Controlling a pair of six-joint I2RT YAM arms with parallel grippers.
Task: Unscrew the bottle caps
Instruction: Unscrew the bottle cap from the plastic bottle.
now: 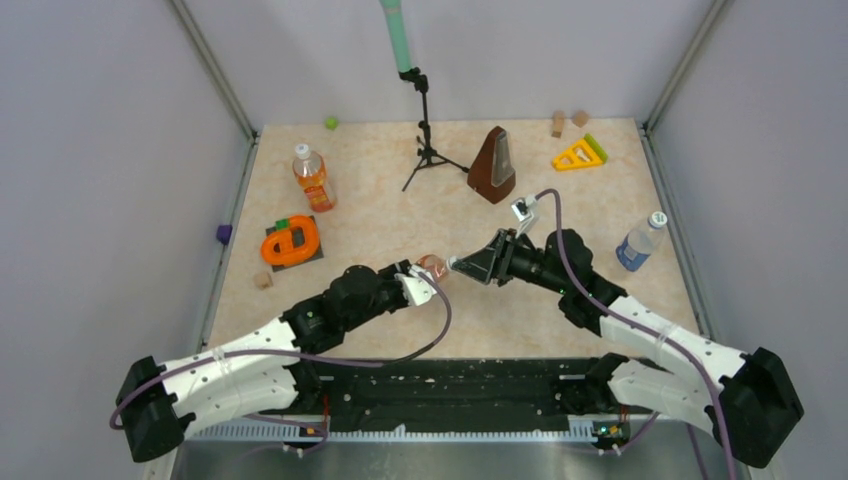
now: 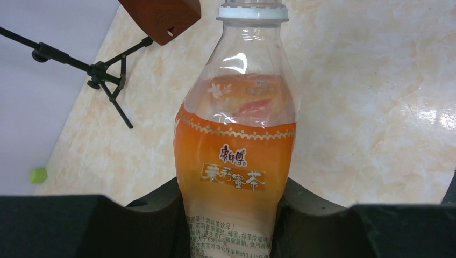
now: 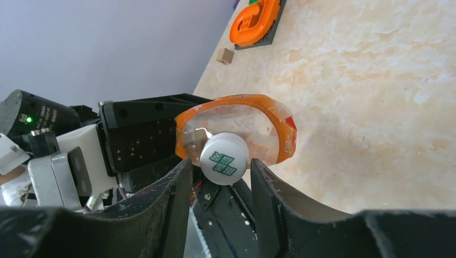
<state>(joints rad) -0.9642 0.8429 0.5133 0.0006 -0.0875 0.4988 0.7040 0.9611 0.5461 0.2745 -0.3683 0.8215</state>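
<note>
Orange on the left: the slim orange bottle (image 1: 313,178) stands upright toward the table's (image 1: 380,215) far left corner, capped and alone. Centre now: the left gripper (image 1: 420,284) is clamped on the squat orange bottle (image 2: 235,161), held above the table toward the middle of its near edge. The bottle's long axis is laid over and its neck points right. Its white cap (image 3: 225,159) faces straight into the right gripper (image 1: 462,265), the arm placed to work it. The fingers (image 3: 177,193) stand narrow, one on each side of the cap, lined up for a twist. Whether they bite yet, I cannot tell. Out by the right edge, the clear bottle (image 1: 640,241) waits, cap on.
</note>
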